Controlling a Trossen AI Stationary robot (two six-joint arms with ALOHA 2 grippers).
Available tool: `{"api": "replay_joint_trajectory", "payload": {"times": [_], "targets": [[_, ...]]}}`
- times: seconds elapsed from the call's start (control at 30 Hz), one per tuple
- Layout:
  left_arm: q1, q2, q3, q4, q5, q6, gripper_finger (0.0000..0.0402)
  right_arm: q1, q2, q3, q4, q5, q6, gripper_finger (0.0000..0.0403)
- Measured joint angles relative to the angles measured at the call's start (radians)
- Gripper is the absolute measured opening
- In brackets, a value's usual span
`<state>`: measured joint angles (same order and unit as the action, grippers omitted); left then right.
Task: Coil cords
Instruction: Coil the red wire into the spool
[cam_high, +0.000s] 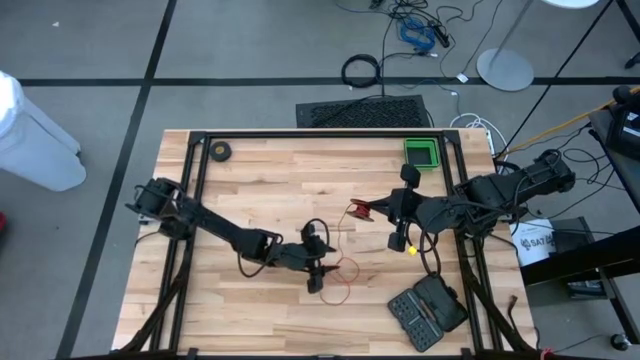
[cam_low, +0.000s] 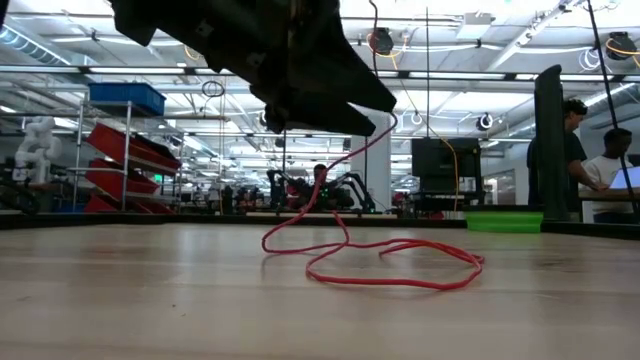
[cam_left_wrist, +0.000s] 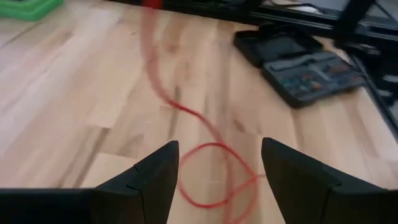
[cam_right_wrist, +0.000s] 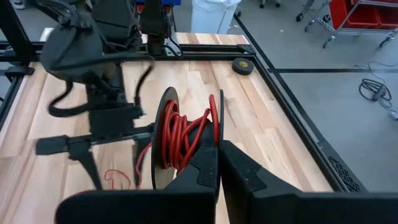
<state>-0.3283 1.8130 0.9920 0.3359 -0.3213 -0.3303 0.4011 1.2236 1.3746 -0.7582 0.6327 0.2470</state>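
Two arms share one red cord: the left gripper hovers with fingers spread above its loose loops on the table, likely ready to feed slack. At right, the right gripper, fingers pressed together, pinches the reel upright for winding.
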Motion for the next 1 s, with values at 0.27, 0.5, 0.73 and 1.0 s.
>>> {"api": "replay_joint_trajectory", "payload": {"times": [0.27,0.5,0.73,1.0], "targets": [[0.01,0.032,0.0,0.045,-0.011,-0.005,0.0235,0.0,0.0,0.0,0.006,0.0,0.0,0.0],[0.02,0.067,0.021,0.071,0.004,-0.004,0.0235,0.0,0.0,0.0,0.006,0.0,0.0,0.0],[0.021,0.067,0.025,0.068,-0.005,0.013,0.0216,0.0,0.0,0.0,0.005,0.0,-0.002,0.0],[0.021,0.067,0.025,0.073,-0.006,0.023,0.0155,0.0,0.0,0.0,0.005,0.0,-0.003,0.0]]}}
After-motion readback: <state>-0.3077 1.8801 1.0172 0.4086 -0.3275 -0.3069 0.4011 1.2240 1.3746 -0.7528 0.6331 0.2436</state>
